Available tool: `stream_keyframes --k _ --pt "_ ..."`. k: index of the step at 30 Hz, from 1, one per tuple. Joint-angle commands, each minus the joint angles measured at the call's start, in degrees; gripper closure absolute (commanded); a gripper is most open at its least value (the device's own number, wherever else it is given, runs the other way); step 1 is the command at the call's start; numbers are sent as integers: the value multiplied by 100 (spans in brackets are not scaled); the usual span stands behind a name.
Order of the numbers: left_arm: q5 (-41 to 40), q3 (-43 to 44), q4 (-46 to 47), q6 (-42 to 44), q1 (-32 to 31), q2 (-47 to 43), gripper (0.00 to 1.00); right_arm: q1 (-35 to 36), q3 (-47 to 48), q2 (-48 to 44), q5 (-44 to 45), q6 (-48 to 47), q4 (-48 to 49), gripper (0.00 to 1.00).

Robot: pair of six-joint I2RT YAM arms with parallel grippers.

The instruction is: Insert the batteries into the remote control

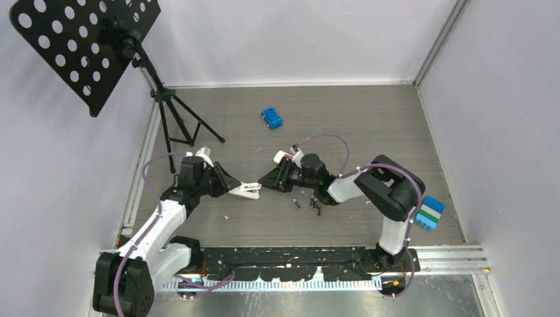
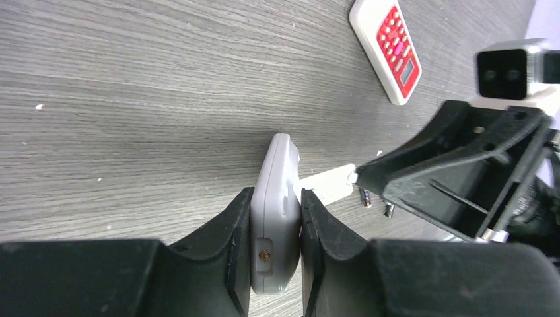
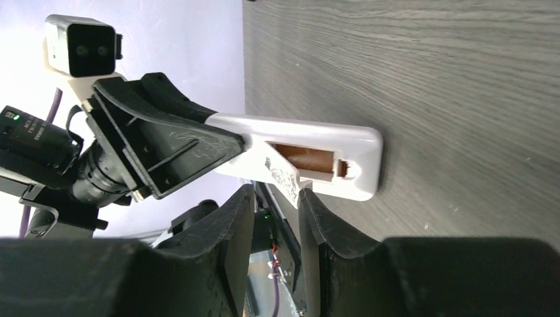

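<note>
batteries (image 1: pixel 314 203): a few slim dark ones lie loose on the table (image 1: pixel 370 132), beside the right arm's wrist.
remote (image 1: pixel 245 191): white, held between the two arms. In the top view its long axis runs roughly left-right, and the free end points at the right gripper (image 1: pixel 272 179).
left gripper (image 2: pixel 277 198): fingers squeezed onto the remote's two broad faces, so it stands on edge.
right wrist only: open compartment (image 3: pixel 304 160) near the free end, brown inside, facing that camera.
right gripper: fingers nearly together at the compartment. A thin white flap (image 2: pixel 327 185) runs into the gap, but we can't tell if it's pinched.
left wrist only: a calculator with a red keypad lies flat, well apart.
top only: a blue toy car (image 1: pixel 271 118) sits further back.
</note>
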Motion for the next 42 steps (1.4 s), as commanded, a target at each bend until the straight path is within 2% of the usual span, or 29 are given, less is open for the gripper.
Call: stream_keyframes --k 1,3,6,10,12,14,16,18,19,22,24,30,33,36,40,42 --pt "-1097 310 -1511 736 -91 85 100 -12 -1 -847 553 -576 -925 63" --pt "-1342 598 -1797 862 -96 115 100 -29 163 -1151 964 -1111 -2322 62" --pt "-1436 1077 -2292 946 -93 252 100 -41 397 -1541 1526 -1712 -3602 56" --pt "-1454 1550 -2648 1158 -91 375 100 -115 568 -1835 1672 -2301 -4296 46" --pt "-1256 1898 -2875 1382 -91 418 100 -118 665 -2015 1336 -2745 -4390 40" --pt "-863 2259 -3152 1607 -93 424 100 -114 721 -2177 947 -3214 -4401 30" --pt "-112 2550 -3240 1949 -92 392 100 -107 723 -2406 247 -3661 -4243 22" --pt "968 2795 -3349 2424 -114 355 100 -54 681 -2704 -710 -4111 -3967 20" --pt "1455 2914 -3519 2682 -167 339 100 -7 695 -2833 -899 -4272 -3938 20" --pt "2674 2880 -3555 2963 -316 144 100 213 837 -3133 -1126 -4742 -4149 18" --pt "2968 2737 -3273 2953 -438 -31 100 358 941 -3180 -1195 -5023 -4300 17" --pt "3850 2479 -2682 2837 -712 -405 100 752 1355 -3001 -1714 -5553 -4802 17" --pt "4146 2458 -2616 2851 -782 -624 100 944 1449 -2993 -2440 -5666 -4897 21" --pt "4316 2376 -2401 2734 -785 -875 100 1081 1418 -3093 -2573 -5682 -4908 27" --pt "4459 2285 -1849 2295 -785 -1108 100 1117 1414 -3134 -2742 -5554 -4879 44" --pt "4426 2242 -1474 1997 -785 -1155 100 1126 1429 -3140 -2804 -5421 -4785 57"
